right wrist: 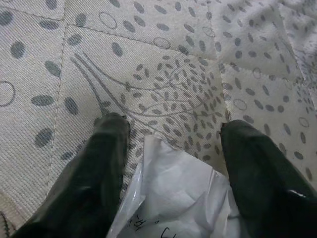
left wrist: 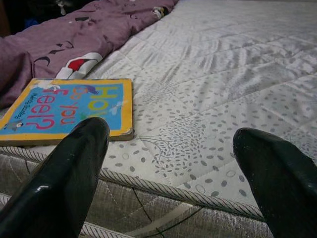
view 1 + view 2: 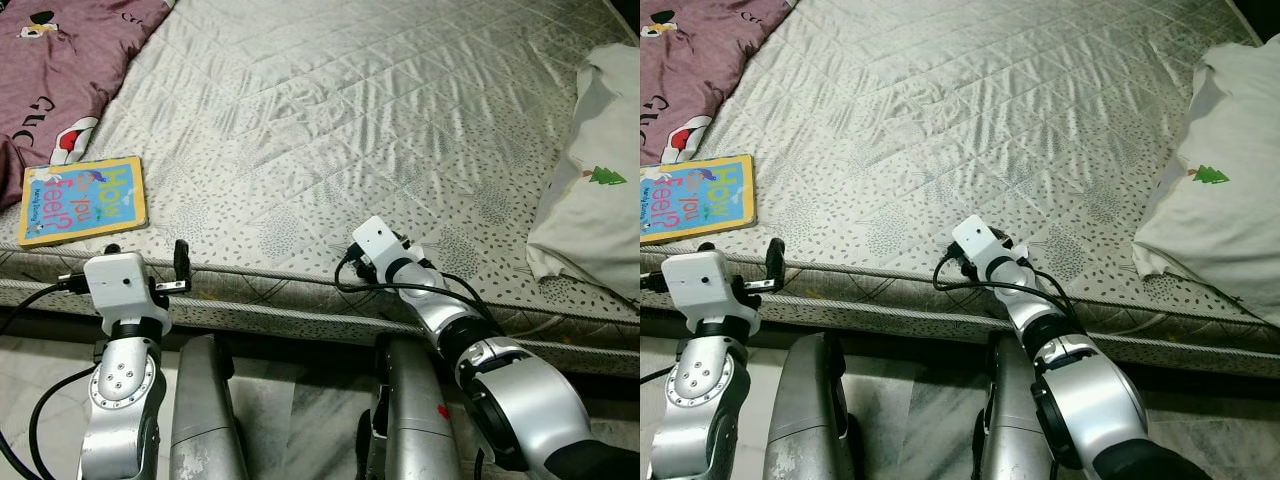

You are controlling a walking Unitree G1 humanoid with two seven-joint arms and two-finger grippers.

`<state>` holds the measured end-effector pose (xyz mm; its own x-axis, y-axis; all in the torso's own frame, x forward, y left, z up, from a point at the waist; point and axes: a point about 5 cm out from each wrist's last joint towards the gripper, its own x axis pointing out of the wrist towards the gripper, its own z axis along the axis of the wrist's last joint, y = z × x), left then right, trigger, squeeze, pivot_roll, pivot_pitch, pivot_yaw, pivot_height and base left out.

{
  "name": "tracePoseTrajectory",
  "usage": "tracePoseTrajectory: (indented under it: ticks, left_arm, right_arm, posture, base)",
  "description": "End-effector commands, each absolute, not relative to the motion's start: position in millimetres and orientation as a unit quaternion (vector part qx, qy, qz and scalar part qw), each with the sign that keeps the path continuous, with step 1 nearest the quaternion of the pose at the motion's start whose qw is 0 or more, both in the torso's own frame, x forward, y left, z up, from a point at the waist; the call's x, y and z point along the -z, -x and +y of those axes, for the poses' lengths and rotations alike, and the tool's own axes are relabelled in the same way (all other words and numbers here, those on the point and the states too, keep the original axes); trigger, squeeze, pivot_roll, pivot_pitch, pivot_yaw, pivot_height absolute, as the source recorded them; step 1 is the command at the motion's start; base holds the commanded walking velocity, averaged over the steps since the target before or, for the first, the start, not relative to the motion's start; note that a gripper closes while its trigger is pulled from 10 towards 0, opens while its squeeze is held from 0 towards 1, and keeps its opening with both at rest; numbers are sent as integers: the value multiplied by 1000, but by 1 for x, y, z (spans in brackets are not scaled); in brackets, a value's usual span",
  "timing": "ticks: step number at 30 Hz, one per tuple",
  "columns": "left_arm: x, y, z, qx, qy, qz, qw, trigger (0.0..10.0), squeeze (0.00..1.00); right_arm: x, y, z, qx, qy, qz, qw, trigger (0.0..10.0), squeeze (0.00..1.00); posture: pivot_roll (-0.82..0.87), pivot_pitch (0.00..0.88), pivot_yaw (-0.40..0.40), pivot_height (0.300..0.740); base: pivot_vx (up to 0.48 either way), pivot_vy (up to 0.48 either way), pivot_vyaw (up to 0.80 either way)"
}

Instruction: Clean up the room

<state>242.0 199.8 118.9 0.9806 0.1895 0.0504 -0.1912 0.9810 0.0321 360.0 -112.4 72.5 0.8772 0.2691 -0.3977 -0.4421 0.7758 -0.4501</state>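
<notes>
A crumpled white paper [image 1: 178,198] with faint writing lies on the grey patterned mattress [image 3: 350,100]. My right gripper [image 1: 171,129] is down on the mattress near its front edge, open, its two black fingertips pressed to the fabric on either side of the paper. A yellow-edged blue picture book [image 3: 83,199] lies flat at the mattress's left front corner. My left gripper [image 2: 168,148] hangs open just off the front edge, to the right of the book, with nothing between its fingers.
A purple blanket [image 3: 60,50] covers the far left of the bed, behind the book. A white pillow [image 3: 600,170] with a small green tree print lies at the right edge. Pale floor [image 3: 300,400] runs below the mattress side.
</notes>
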Motion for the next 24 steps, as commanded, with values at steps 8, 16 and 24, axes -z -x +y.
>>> tracePoseTrajectory:
  ticks: [8,16,24]
  left_arm:
    - [-117,-244,201,-100,-26,-23,994,10000,0]
    - [-117,-245,201,-100,-25,-26,994,10000,0]
    - [-118,-246,200,-100,-24,-28,994,10000,0]
  right_arm:
    - [-68,-359,-121,-168,263,181,933,0,0]
    - [-68,-359,-122,-164,252,181,936,0,0]
    - [-68,-359,-121,-166,248,181,937,0,0]
  posture:
    - [149,127,-43,517]
    - [147,124,-40,517]
    - [147,120,-43,517]
  base:
    - [0,0,0]
    - [0,0,0]
    - [0,0,0]
